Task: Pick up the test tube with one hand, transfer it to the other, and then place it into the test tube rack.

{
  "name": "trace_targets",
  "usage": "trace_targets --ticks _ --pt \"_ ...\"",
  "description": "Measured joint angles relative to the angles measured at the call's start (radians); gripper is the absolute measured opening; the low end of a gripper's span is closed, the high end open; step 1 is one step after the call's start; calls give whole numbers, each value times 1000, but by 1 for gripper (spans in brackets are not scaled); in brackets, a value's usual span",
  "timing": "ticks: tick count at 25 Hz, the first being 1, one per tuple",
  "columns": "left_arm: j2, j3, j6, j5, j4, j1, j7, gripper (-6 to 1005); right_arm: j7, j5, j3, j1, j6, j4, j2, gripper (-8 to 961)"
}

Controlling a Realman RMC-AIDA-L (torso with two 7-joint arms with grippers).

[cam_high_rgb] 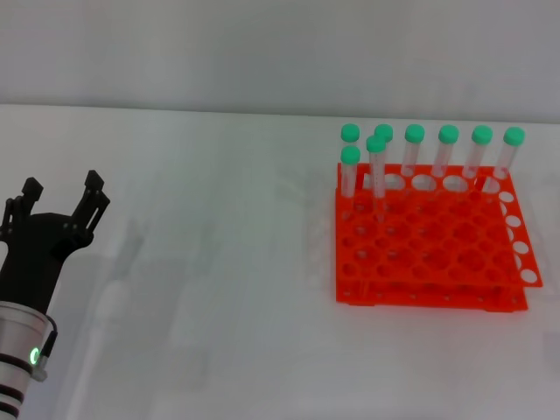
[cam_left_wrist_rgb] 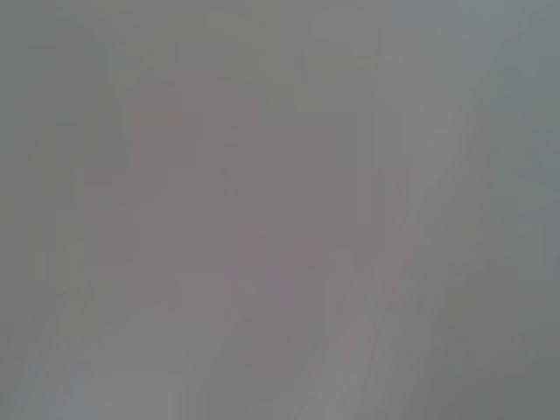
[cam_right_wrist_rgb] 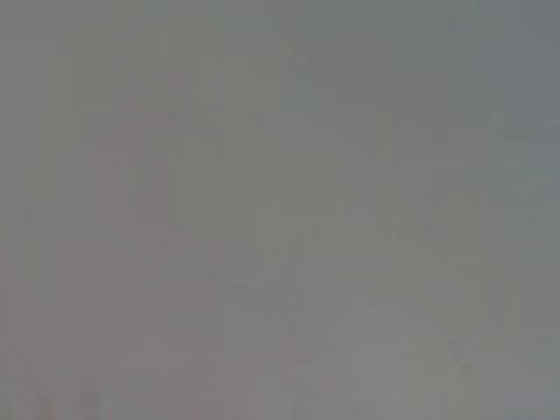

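Observation:
The orange-red test tube rack [cam_high_rgb: 429, 254] stands on the white table at the right in the head view. Several clear tubes with green caps stand upright in its far rows; two tubes stand nearer than the others. I see no loose tube on the table. My left gripper [cam_high_rgb: 63, 184], black on a silver arm with a green light, hovers at the left edge, far from the rack, open and empty. My right gripper is out of view. Both wrist views show only plain grey.
The white table [cam_high_rgb: 219, 289] runs from the left gripper to the rack. A pale wall [cam_high_rgb: 262, 52] rises behind the table's far edge.

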Motion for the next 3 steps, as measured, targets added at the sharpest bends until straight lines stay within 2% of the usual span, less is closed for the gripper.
trace_targets --ticks 3 --pt "0 -1 0 0 0 0 0 893 0 0 1 2 1 0 0 867"
